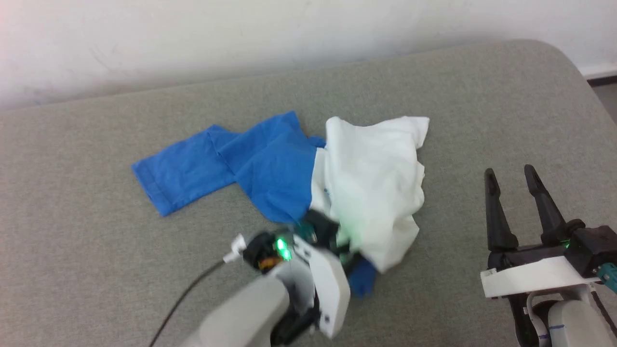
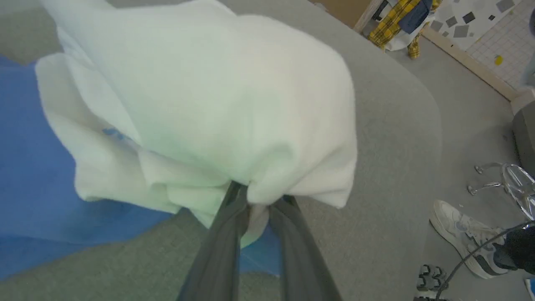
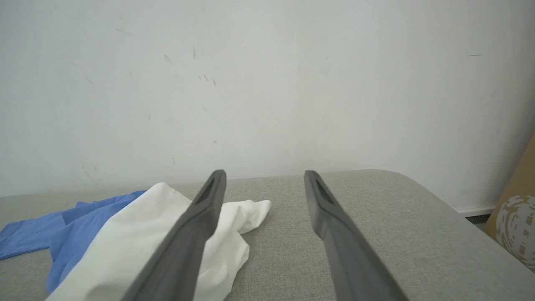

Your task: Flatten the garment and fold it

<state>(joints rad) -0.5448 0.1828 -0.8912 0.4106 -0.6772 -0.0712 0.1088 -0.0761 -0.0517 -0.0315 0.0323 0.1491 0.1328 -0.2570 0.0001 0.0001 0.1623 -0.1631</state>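
The garment [image 1: 371, 183] lies crumpled on the grey padded table [image 1: 96, 241], its white body bunched in a heap and one blue sleeve [image 1: 212, 164] stretched flat to the left. My left gripper [image 1: 337, 241] is at the heap's near edge, shut on a fold of the white fabric [image 2: 255, 209], which drapes over its fingertips in the left wrist view. My right gripper [image 1: 511, 176] stands open over bare table to the right of the garment, nothing between its fingers [image 3: 192, 234]. The garment [image 3: 138, 238] lies to the left of those fingers in the right wrist view.
A white wall [image 1: 193, 38] runs behind the table. The table's rounded right corner [image 1: 569, 62] drops to the floor. Beside it, the left wrist view shows a person's shoe [image 2: 464, 234], a chrome chair base [image 2: 505, 179] and plaid clothing [image 2: 397, 21].
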